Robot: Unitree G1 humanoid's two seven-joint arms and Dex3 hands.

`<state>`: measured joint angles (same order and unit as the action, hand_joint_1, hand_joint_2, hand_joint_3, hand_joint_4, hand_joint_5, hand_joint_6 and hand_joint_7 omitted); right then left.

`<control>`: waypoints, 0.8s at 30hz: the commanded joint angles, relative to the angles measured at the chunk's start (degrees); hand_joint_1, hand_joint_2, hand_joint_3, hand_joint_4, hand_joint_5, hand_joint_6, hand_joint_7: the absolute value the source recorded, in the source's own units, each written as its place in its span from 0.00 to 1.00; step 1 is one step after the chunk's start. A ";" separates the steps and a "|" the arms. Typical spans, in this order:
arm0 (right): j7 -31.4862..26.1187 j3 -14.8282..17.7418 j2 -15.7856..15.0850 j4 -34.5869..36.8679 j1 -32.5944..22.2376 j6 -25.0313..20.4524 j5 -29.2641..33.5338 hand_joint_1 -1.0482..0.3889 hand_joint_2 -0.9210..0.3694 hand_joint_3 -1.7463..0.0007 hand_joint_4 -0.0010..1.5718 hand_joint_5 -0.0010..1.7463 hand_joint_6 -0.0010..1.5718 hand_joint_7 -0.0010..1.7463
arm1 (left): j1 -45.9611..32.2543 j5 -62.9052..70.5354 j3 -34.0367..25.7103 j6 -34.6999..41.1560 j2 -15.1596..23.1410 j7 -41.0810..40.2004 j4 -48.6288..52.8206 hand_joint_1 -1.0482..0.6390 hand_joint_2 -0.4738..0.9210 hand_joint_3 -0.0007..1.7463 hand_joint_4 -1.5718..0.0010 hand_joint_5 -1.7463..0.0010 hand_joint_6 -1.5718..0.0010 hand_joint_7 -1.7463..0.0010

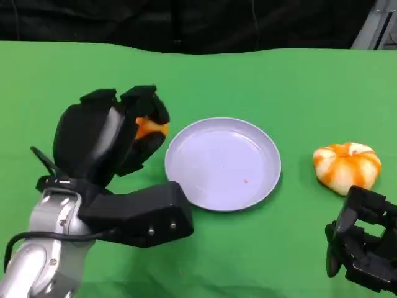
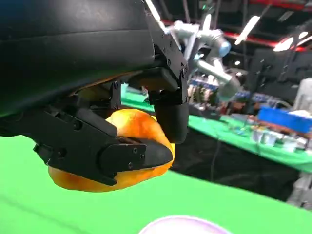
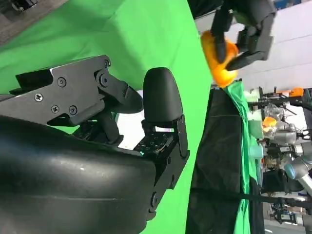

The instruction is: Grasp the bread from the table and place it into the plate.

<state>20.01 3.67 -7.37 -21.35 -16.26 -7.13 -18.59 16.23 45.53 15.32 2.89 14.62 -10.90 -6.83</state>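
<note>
At the near right corner of the green tabletop [image 1: 298,87], my right hand [image 1: 363,248] sits low and idle, its fingers [image 3: 163,95] apart with nothing between them, evidently parked so the other arm has room to work. Just beyond it, near the right edge, a round orange-and-white striped bun [image 1: 347,166] rests on the cloth, not touched by either hand. On the near left side my left hand [image 1: 108,139] is raised off the surface, and its fingers [image 2: 122,156] are wrapped around the bread [image 2: 131,129], an orange-yellow piece pressed between a lower finger and an upper one against the palm; a sliver of it shows past my knuckles from above. I judge the lift is there to carry it over the rim rather than drag it across the cloth. The pale lilac plate [image 1: 183,180] lies at the middle of the tabletop, just right of that hand, holding nothing but a small reddish speck. The bread hangs beside the plate's left rim, not yet above its well, so the placing step looks begun but unfinished: a short move toward the centre, then a release, seems to be what remains. Farther off, the cloth runs to its far edge against a dark backdrop.
</note>
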 commanded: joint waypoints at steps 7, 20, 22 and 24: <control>-0.43 0.08 0.16 0.26 0.13 0.58 -0.41 0.72 0.12 0.51 0.52 1.00 0.44 0.94 | 6.54 2.23 3.76 -1.14 -4.74 -0.39 1.78 0.60 0.78 0.46 0.53 0.01 0.47 0.24; -1.67 -0.91 0.60 -1.79 -0.63 -0.99 -0.66 0.72 0.14 0.49 0.52 1.00 0.44 0.94 | 22.61 1.49 11.34 -12.48 -12.36 -9.05 37.28 0.52 0.99 0.15 0.60 0.02 0.58 0.15; -1.92 -1.07 0.71 -2.12 -0.83 -0.99 -0.55 0.72 0.14 0.49 0.52 1.00 0.44 0.94 | 24.34 1.74 12.17 -13.32 -13.10 -11.18 42.30 0.52 1.00 0.13 0.60 0.03 0.59 0.16; -2.11 -1.25 0.86 -2.36 -0.99 -0.97 -0.54 0.72 0.14 0.49 0.53 1.00 0.44 0.94 | 26.05 1.90 13.18 -14.19 -14.02 -13.61 48.40 0.52 1.00 0.12 0.61 0.05 0.56 0.25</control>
<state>18.36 2.30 -6.50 -22.45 -16.82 -8.18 -18.70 39.62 47.31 27.75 -10.24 0.97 -21.12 35.57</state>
